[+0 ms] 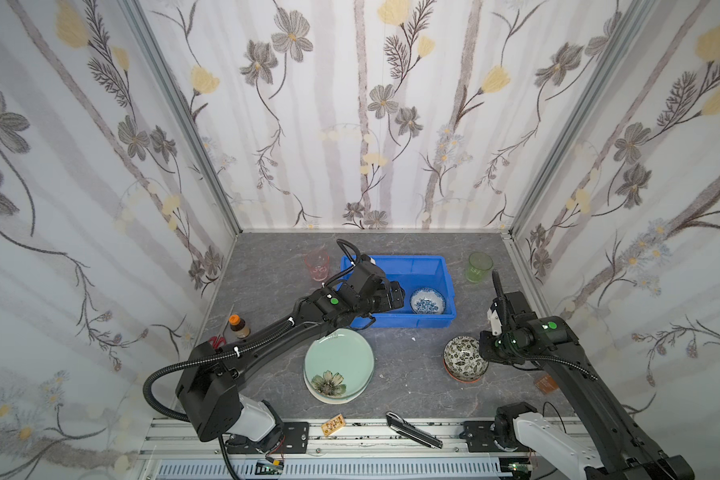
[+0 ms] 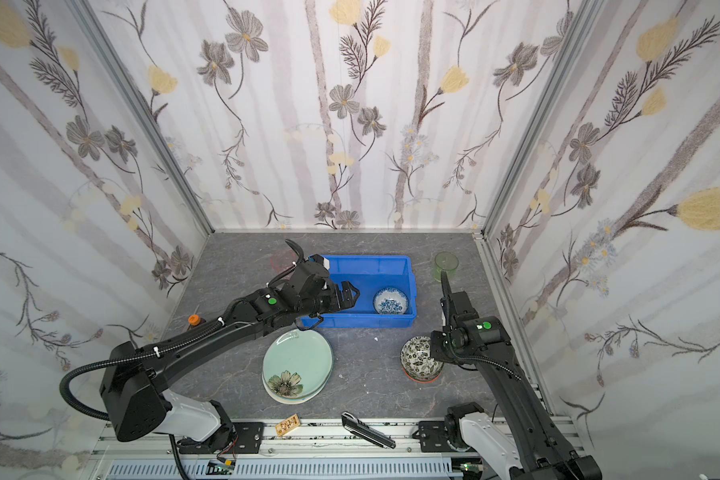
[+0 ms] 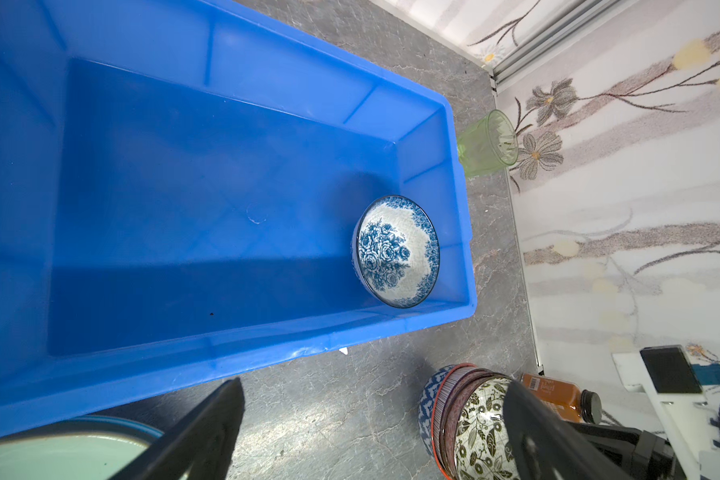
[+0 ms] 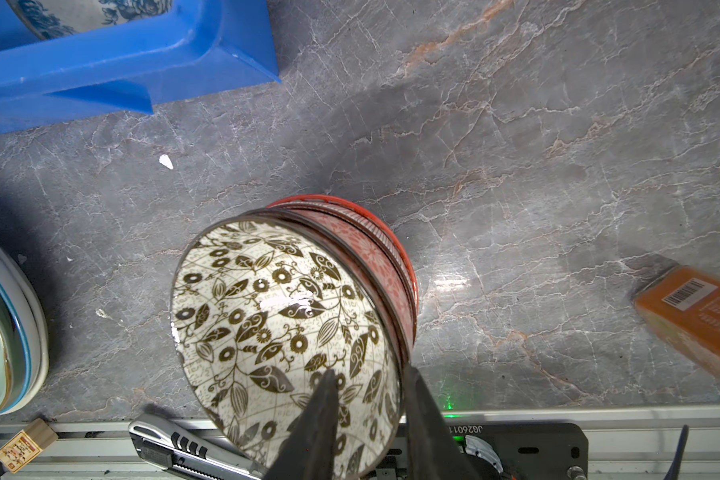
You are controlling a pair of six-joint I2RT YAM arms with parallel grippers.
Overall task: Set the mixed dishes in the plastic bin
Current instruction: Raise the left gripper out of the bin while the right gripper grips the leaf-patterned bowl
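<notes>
Only in the right wrist view is the right gripper (image 4: pixel 371 372) shown astride the rim of the black-white bowl (image 4: pixel 275 316), which is nested in an orange bowl (image 4: pixel 391 257); whether its jaws pinch the rim cannot be told. In the left wrist view the left gripper (image 3: pixel 375 384) is seen with jaws spread wide over the blue plastic bin (image 3: pixel 225 83), where the blue-white bowl (image 3: pixel 395 251) lies.

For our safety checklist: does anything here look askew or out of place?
The black-and-white bowl sits tilted on the orange-rimmed bowl stack, not nested level, with the fingers of the right gripper straddling its rim. A small white fragment lies near the blue bin.
</notes>
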